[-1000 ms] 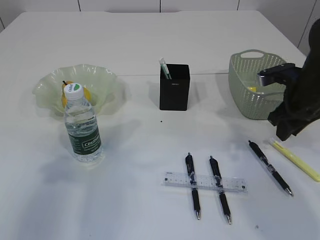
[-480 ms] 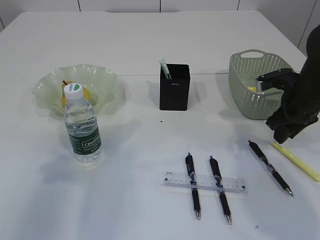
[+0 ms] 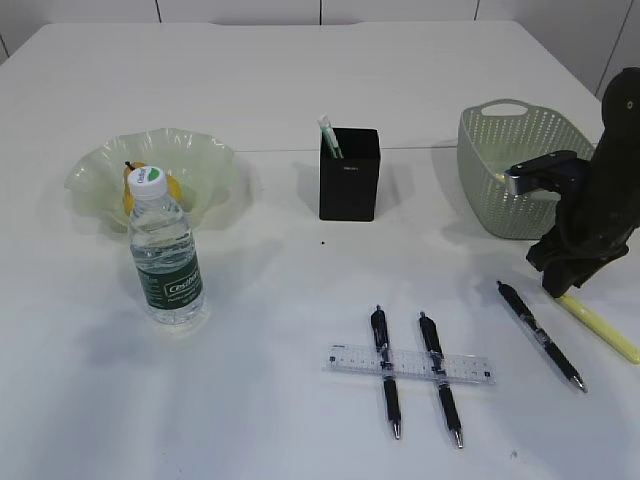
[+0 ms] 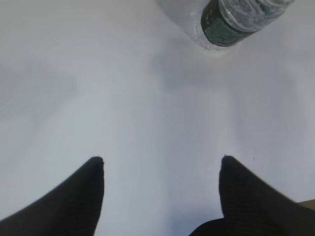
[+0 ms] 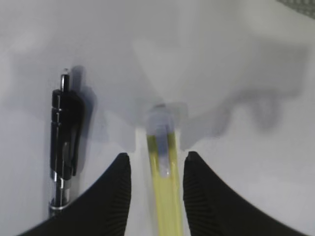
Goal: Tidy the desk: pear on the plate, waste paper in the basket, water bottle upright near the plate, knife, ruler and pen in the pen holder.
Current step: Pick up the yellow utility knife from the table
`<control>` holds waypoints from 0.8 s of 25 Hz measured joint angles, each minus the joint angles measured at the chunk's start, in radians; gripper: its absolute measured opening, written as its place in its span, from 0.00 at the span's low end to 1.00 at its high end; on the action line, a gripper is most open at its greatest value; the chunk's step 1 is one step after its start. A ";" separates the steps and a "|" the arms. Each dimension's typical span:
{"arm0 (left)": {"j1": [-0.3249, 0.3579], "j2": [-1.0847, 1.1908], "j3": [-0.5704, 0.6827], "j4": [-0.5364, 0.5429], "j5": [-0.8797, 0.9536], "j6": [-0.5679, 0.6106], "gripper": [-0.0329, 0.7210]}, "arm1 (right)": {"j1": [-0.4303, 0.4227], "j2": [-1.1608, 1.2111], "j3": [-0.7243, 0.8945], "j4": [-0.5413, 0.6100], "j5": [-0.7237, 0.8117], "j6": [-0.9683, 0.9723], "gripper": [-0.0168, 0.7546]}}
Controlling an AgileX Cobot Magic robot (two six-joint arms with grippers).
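My right gripper (image 3: 560,285) hangs low over the table's right side. Its open jaws (image 5: 156,157) straddle the far end of a slim yellow knife (image 5: 165,196) with a gap on each side; the knife (image 3: 600,330) lies flat. A black pen (image 5: 64,142) lies just left of it. Two more pens (image 3: 385,365) (image 3: 438,375) lie across the clear ruler (image 3: 410,363). The water bottle (image 3: 165,255) stands upright before the green plate (image 3: 100,165), which holds the pear (image 3: 175,188). My left gripper (image 4: 161,160) is open over bare table. I cannot make out the waste paper.
The black pen holder (image 3: 350,180) stands mid-table with a green item in it. The green mesh basket (image 3: 500,170) sits at the right, just behind my right arm. The bottle's base (image 4: 236,19) shows at the top of the left wrist view.
My right gripper has come down and slightly back toward the basket side, settling over the yellow knife's end. Nothing on the table has moved.
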 joint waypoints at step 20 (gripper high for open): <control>0.000 0.000 0.000 0.000 0.000 0.000 0.73 | 0.000 0.047 0.000 0.000 -0.015 0.000 0.37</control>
